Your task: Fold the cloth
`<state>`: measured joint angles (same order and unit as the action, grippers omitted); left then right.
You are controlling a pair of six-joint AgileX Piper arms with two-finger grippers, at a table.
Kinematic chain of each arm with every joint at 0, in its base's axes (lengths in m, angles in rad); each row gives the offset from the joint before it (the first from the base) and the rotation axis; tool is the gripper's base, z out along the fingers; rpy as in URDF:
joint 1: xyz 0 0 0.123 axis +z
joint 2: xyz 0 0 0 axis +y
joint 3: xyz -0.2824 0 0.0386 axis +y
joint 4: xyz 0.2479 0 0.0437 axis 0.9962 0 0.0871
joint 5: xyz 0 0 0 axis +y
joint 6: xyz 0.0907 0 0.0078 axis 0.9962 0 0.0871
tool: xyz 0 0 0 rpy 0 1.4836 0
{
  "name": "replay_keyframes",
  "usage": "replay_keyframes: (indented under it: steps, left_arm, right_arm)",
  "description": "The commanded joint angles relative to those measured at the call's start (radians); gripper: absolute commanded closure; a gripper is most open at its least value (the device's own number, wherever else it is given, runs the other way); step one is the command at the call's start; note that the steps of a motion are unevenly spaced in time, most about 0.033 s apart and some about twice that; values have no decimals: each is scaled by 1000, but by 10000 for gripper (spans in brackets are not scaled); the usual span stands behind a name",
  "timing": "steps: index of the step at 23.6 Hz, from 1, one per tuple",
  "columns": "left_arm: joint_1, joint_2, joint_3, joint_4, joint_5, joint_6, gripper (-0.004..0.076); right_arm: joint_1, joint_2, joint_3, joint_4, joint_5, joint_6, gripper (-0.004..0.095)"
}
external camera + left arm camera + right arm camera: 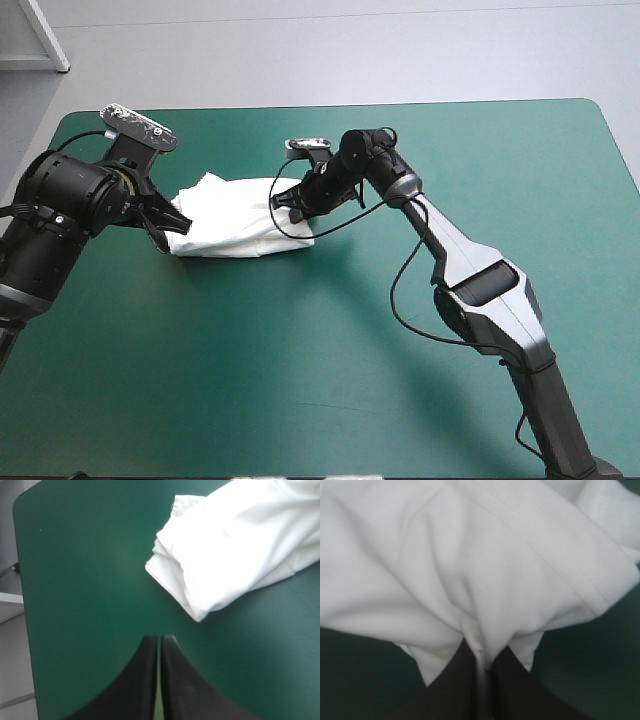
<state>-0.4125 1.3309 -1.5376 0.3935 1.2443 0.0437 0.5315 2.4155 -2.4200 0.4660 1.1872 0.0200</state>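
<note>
The white T-shirt (235,217) lies as a folded bundle on the teal-green table cover, left of the middle. My right gripper (288,203) is at the bundle's right end, shut on the T-shirt (470,570), with cloth pinched between the black fingers (512,680). My left gripper (170,228) hovers high near the bundle's left end. In the left wrist view the left gripper (159,640) is shut with nothing in it, and the T-shirt's folded corner (200,580) lies well below and to one side.
The table's left edge and rounded far corner (20,510) show beside the left gripper. Teal-green cover (300,370) stretches wide in front of the bundle and to its right.
</note>
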Motion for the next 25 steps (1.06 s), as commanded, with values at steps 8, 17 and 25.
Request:
replay_keyframes:
  steps: [8, 17, 25]
  left_arm:
    - [0, -37, -24, -14, -11, -2, 705]
    - [0, -71, -24, -10, -3, -2, 705]
    - [0, -106, -24, -3, -27, -6, 705]
  right_arm:
    - [-235, -161, -51, -350, -5, 52, 925]
    - [-586, -194, 46, -492, -5, 30, 925]
    - [-732, -200, 130, -303, -5, -30, 626]
